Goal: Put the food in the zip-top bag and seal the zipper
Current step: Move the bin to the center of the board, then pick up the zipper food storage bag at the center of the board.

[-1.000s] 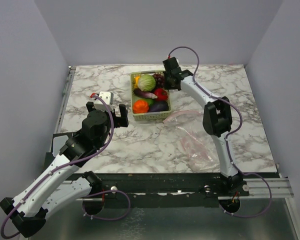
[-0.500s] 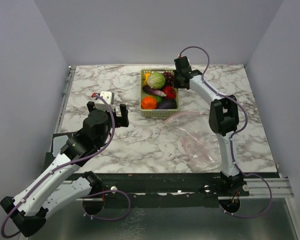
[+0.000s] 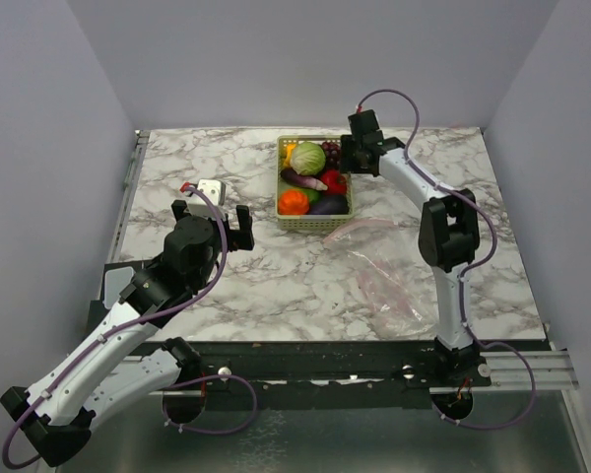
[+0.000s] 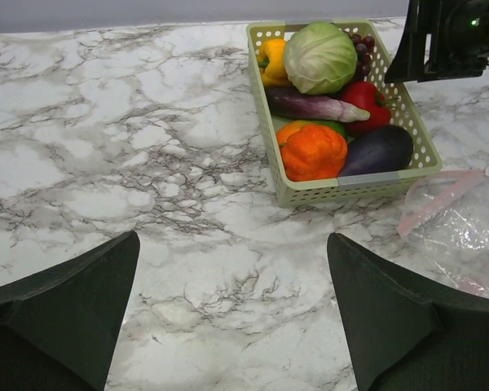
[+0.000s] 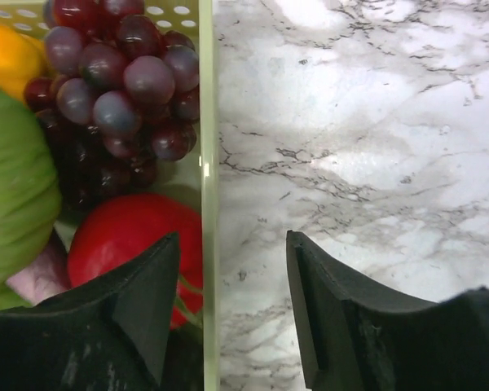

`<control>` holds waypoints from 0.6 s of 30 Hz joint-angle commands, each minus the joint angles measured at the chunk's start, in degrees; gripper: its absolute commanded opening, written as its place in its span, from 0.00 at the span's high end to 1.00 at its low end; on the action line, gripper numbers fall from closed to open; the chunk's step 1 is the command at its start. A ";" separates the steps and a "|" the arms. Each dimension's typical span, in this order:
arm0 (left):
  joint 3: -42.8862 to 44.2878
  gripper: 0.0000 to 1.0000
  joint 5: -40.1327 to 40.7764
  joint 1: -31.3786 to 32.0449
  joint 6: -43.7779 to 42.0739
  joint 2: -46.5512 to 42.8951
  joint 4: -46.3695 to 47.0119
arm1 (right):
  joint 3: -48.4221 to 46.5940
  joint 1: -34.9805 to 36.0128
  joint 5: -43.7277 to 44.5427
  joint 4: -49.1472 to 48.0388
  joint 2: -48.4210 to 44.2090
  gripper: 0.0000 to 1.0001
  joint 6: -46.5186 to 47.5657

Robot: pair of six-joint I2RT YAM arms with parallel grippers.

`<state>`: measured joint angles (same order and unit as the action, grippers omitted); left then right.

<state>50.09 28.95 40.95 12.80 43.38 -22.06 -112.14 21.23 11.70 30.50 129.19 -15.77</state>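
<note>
The food lies in a yellow-green mesh basket [image 3: 315, 224] at the back middle: a green cabbage [image 3: 309, 158], an orange piece [image 3: 294, 202], a purple eggplant [image 3: 327, 205], dark grapes [image 5: 122, 81] and a red piece [image 5: 118, 236]. The clear zip-top bag [image 3: 384, 283] lies flat on the table, right of and nearer than the basket, and its pinkish zipper [image 3: 360, 228] is beside the basket's front corner. My right gripper [image 3: 347, 158] is open and straddles the basket's right wall [image 5: 205, 163] without pinching it. My left gripper [image 3: 213, 219] hovers wide open over bare marble, left of the basket.
The marble table [image 3: 227, 286] ends at a metal rail on the left and a black frame at the near edge. Grey walls enclose the back and both sides. In the left wrist view the basket [image 4: 354, 186] and bag [image 4: 464, 232] lie ahead to the right.
The right gripper dragged the basket a short way to the right, then opened and let go of its right wall. The left arm has not moved.
</note>
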 commanded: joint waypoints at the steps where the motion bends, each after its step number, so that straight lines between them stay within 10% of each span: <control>1: -0.69 0.01 -0.29 -0.21 -0.06 -0.04 -0.14 | 2.36 -0.41 0.36 -0.50 -7.90 0.37 0.15; 18: -0.62 0.01 -1.97 -0.19 0.11 0.21 -0.08 | 28.13 -0.32 -8.91 0.38 -33.11 0.16 -0.63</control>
<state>50.11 28.29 40.95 12.82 43.72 -22.06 -88.75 21.26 7.03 29.10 101.32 -16.93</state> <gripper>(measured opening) 0.988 0.814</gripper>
